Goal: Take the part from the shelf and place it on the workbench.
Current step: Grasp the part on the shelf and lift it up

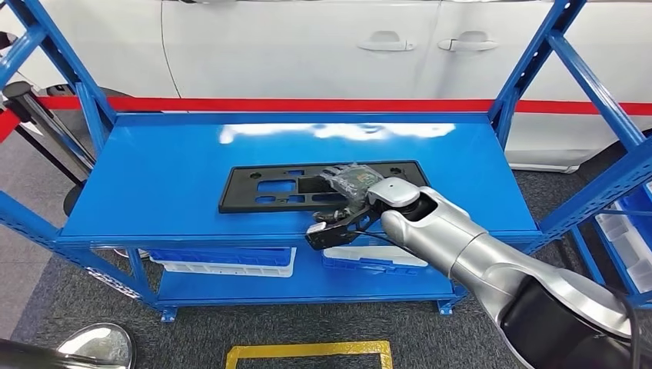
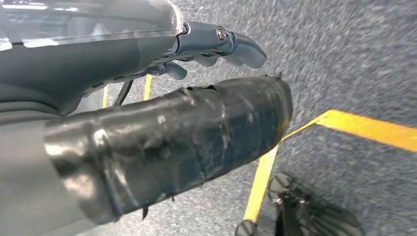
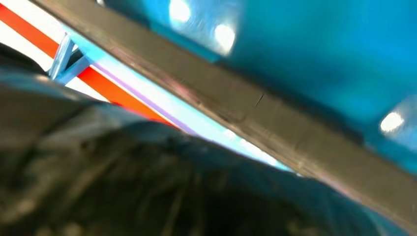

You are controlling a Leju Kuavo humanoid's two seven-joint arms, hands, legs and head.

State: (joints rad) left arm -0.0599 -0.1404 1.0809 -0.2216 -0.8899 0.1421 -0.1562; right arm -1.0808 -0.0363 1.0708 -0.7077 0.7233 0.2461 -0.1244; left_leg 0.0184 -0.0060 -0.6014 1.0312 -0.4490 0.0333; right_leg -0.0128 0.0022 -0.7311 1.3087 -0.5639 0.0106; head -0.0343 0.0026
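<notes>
One flat black part [image 1: 323, 186] on the blue shelf [image 1: 169, 173] looks stiff and light; the right hand [image 1: 344, 209] grips its near edge.

A car workshop or factory floor. A blue steel shelf [image 1: 154, 177] stands before a white car [image 1: 307, 46] behind a red barrier tape [image 1: 269, 104]. Yellow floor lines [image 1: 307, 350] mark grey carpet, with parts bins [image 1: 219, 261] below.

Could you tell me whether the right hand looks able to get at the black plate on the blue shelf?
Probably yes: the right hand is already at the black plate's near edge, nothing between them.
</notes>
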